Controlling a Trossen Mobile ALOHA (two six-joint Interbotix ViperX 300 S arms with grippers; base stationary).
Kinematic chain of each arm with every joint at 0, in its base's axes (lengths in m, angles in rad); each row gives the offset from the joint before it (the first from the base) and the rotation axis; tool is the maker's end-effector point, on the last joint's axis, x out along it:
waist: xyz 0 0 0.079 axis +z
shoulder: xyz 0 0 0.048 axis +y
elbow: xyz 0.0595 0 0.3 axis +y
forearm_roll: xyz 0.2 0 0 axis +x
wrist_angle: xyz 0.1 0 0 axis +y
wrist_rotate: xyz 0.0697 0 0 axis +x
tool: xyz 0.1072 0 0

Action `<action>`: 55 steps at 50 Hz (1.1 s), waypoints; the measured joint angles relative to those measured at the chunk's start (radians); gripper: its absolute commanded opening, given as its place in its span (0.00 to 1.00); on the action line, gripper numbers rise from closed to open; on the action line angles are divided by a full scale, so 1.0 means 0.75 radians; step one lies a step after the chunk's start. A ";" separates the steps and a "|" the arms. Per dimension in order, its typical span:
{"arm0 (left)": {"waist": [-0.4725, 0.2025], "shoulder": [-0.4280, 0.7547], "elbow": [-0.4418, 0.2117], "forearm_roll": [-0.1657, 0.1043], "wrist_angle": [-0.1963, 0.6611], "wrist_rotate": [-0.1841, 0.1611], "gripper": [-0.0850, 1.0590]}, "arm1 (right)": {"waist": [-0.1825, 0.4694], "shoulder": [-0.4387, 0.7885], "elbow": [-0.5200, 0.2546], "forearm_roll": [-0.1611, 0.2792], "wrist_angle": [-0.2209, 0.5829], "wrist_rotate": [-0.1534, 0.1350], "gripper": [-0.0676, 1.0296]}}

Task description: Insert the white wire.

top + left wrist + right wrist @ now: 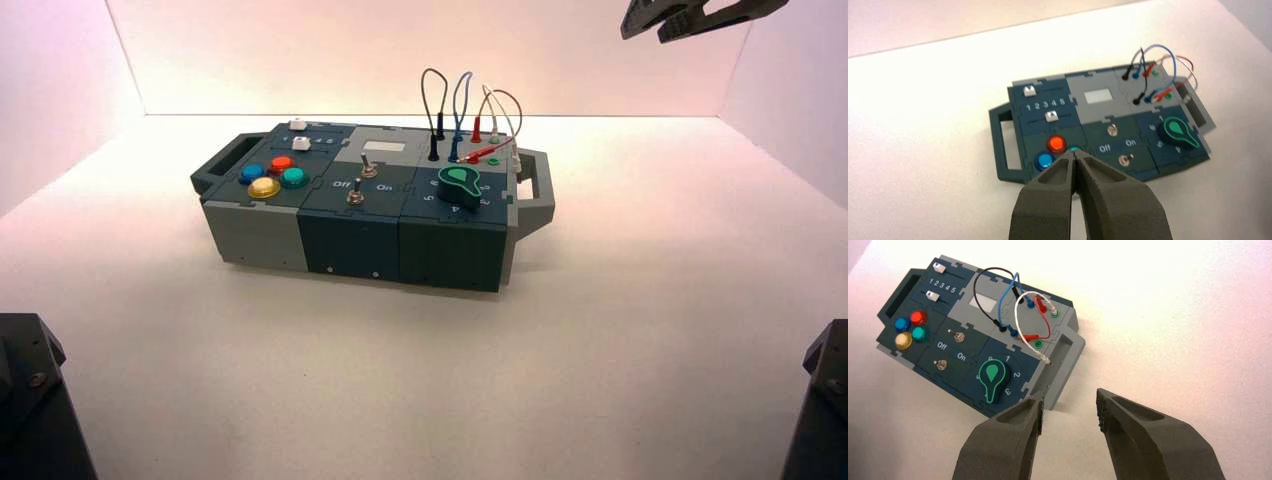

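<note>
White wire loops up from the wire corner of the box, one whitish plug seated in the green socket at the box's far edge, the other plug end hanging loose over the grey handle, just beside the second green socket and not in it. We hold our right gripper high and well apart from the box, its fingers spread wide with nothing between them; from that claw the loose plug lies ahead and below, slightly toward the left finger, with the green knob nearer still on the same side. In the high view the right gripper shows at the upper edge, beyond and to the right of the wires. Between the white lead's ends, the red lead arcs low, and the blue lead and black lead stand farther from the claw. Beyond the knob we see two toggle switches by the "Off" and "On" lettering, then the red, blue, teal and yellow buttons and two sliders beside numbers 1 to 5. Our left gripper hangs high, short of the near edge of the box at the button end, its fingers pressed together on nothing, the red button ahead of its tips.
</note>
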State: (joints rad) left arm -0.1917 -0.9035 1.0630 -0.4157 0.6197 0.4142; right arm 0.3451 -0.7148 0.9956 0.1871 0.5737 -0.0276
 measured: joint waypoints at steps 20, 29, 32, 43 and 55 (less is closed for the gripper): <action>-0.008 0.149 -0.094 -0.072 0.160 -0.002 0.05 | 0.039 0.127 -0.112 0.010 0.133 -0.057 0.57; -0.031 0.205 -0.131 -0.080 0.237 -0.002 0.05 | 0.074 0.229 -0.153 0.010 0.133 -0.094 0.57; -0.049 0.225 -0.137 -0.082 0.252 -0.002 0.05 | 0.084 0.258 -0.164 0.010 0.131 -0.106 0.57; -0.119 0.266 -0.137 -0.082 0.258 0.000 0.05 | 0.160 0.352 -0.196 0.006 0.088 -0.117 0.57; -0.135 0.286 -0.137 -0.082 0.258 0.000 0.05 | 0.188 0.464 -0.217 0.004 0.053 -0.119 0.57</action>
State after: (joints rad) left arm -0.2930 -0.6888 0.9603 -0.4771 0.8130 0.4142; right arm 0.4863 -0.3666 0.8330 0.1902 0.6136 -0.1166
